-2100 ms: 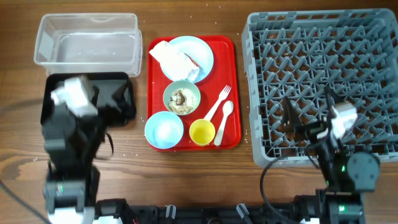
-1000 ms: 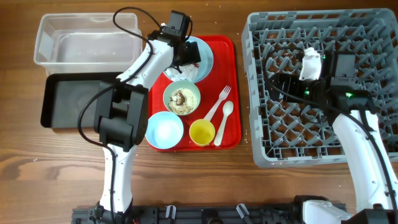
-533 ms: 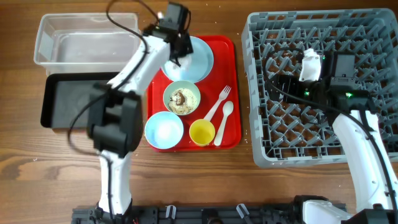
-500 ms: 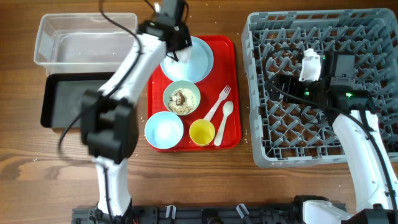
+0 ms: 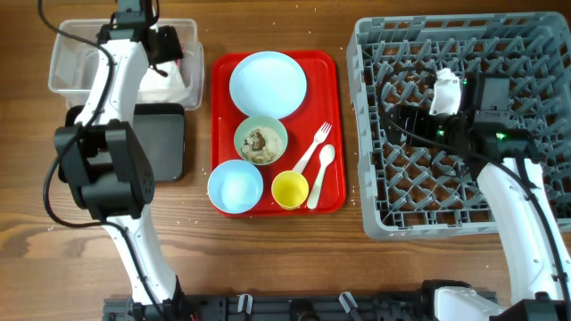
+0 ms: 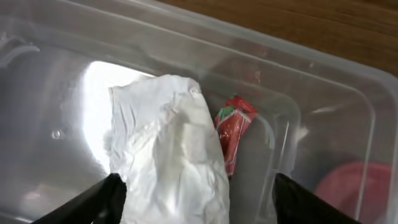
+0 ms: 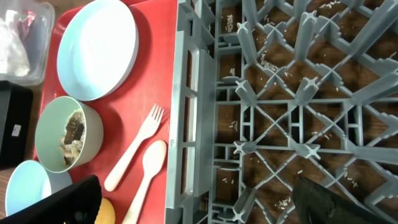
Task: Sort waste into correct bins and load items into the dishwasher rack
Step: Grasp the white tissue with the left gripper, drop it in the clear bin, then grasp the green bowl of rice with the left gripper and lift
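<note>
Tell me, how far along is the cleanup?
Done: napkin and wrapper lie in the clear tub. In hand: nothing, both jaws open. Left: food in the mint-green bowl; plate, blue bowl, cup, fork, spoon wait on the red tray; rack holds no dishes.

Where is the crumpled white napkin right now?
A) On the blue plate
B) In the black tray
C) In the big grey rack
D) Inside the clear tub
D. The left wrist view shows the napkin inside the clear tub, next to a red wrapper scrap, and from overhead the blue plate is bare.
</note>
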